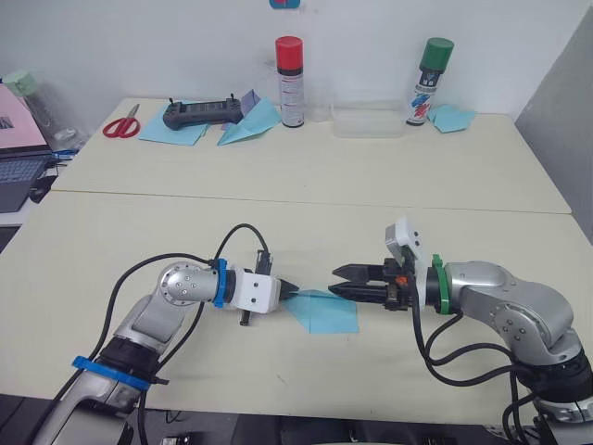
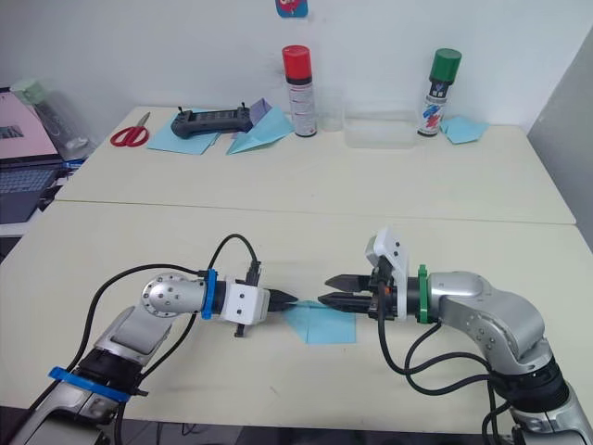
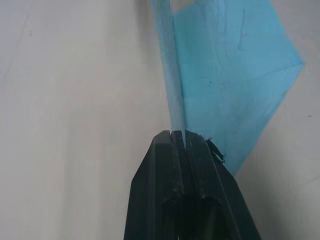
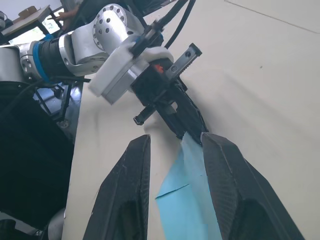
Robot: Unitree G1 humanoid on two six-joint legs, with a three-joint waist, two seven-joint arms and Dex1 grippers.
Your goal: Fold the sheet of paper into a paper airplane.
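The sheet of paper [image 1: 324, 313] is a light-blue folded piece of several layers, lying on the table near the front edge between my two grippers. One creased flap stands up from it [image 3: 172, 90]. My left gripper [image 1: 289, 290] is shut on the end of that flap, and the pinch shows in the left wrist view [image 3: 179, 136]. My right gripper [image 1: 339, 281] faces it from the right and is open. Its fingertips [image 4: 212, 147] hover above the paper [image 4: 192, 200], not yet around the flap, a few centimetres right of the left gripper's tip [image 4: 187, 122].
Along the back of the table are scissors [image 1: 121, 124], a black controller [image 1: 204, 113] on flat blue sheets [image 1: 171, 133], a bigger blue dart [image 1: 248, 124], a red-capped can [image 1: 290, 82], a clear tray [image 1: 368, 121], a green-capped can [image 1: 430, 82] and a teal scrap [image 1: 452, 117]. A laptop [image 1: 18, 171] is far left.
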